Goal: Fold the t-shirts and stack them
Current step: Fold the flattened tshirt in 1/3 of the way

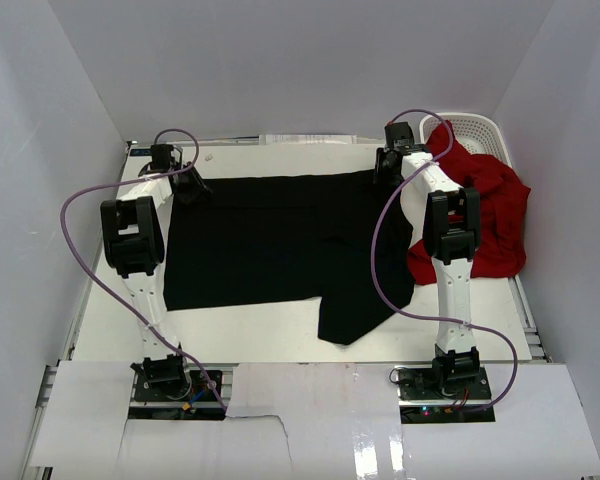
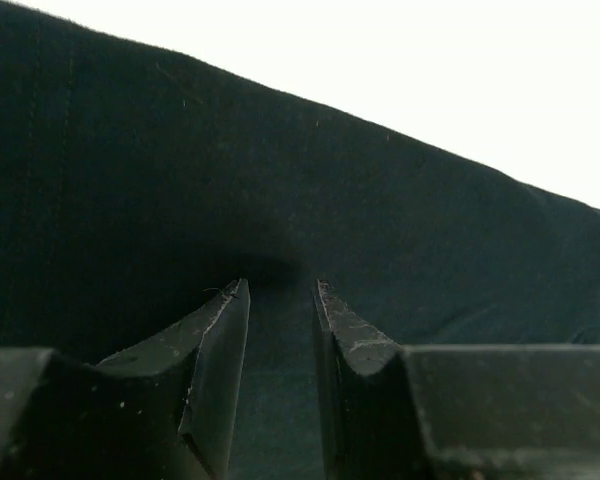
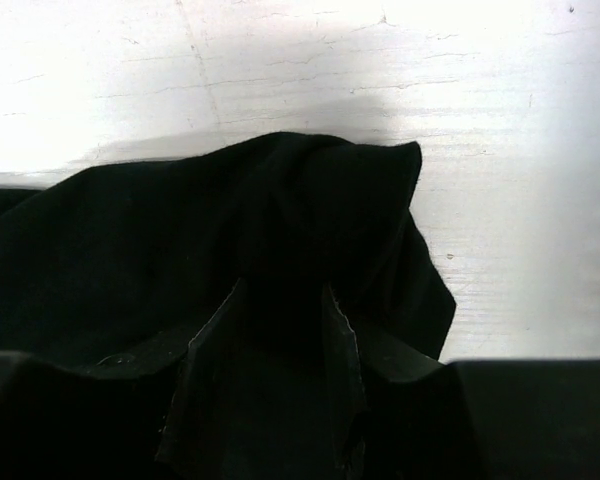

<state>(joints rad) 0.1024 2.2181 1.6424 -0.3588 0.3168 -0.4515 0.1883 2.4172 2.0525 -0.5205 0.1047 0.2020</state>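
The black t-shirt (image 1: 280, 240) lies spread flat across the table, with one part (image 1: 355, 315) reaching toward the near edge. My left gripper (image 1: 185, 187) sits low on its far left corner. In the left wrist view it (image 2: 280, 285) is open, with flat black cloth (image 2: 280, 150) under and between the fingers. At the far right corner is my right gripper (image 1: 385, 170). Its jaws (image 3: 283, 285) stand apart around a raised bunch of black cloth (image 3: 320, 190). The red t-shirt (image 1: 490, 215) lies crumpled at the right, partly over the basket.
A white lattice basket (image 1: 480, 128) stands at the back right corner under the red cloth. White walls close in the table on the left, back and right. Purple cables loop off both arms. Bare white table (image 1: 250, 325) shows in front of the black shirt.
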